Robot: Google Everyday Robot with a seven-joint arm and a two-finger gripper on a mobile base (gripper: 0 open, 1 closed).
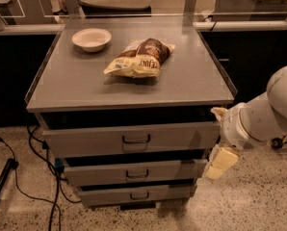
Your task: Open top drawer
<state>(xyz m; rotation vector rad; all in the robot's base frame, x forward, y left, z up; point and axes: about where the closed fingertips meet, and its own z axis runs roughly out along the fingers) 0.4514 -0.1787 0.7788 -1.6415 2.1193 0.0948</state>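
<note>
One cream gripper [219, 161] hangs beside the flat grey metal top drawer [172, 136].

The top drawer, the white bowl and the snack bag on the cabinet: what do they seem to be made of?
Top drawer: probably metal, flat grey with a dull sheen; its handle looks like dark wire.
White bowl: smooth and pale; ceramic or plastic, unclear.
Snack bag: crinkled plastic film, shiny on its folds.
The gripper is off to the right of this drawer, lower down.
</note>
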